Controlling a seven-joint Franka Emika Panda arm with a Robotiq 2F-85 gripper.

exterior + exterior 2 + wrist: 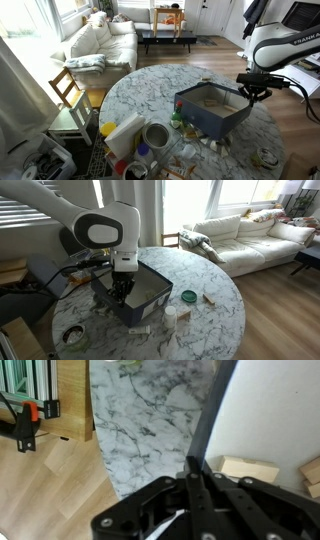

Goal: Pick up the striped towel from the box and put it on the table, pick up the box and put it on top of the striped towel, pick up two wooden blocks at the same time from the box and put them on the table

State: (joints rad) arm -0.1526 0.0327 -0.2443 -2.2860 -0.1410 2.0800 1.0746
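1. A round worktop (150, 85) with a white, grey-veined marble look fills the middle of both exterior views (215, 275).
2. A dark navy open-top box (213, 108) with low walls and a pale beige inside sits over the worktop, on the side nearest the robot arm (270, 45).
3. The arm reaches down to the box from above. Its jaws are pinched tight on the top edge of one box wall, one finger inside the box and one outside.
4. In an exterior view, the box (135, 292) looks slightly tilted. Whether its base rests on the worktop or hangs just above it cannot be told.
5. In the wrist view, the thin dark wall of the box (211, 420) runs diagonally into the closed jaws. Marble worktop (150, 420) and wooden floor lie on the outer side.
6. On the inner side of that wall, pale wooden blocks (248, 468) lie on the box floor.
7. Small clutter stands on the worktop near the box, including a small white bottle (156, 134) and a green lid (188, 297).
8. A white sofa (100, 40) stands beyond the worktop, and a wooden chair (68, 90) sits beside its edge.
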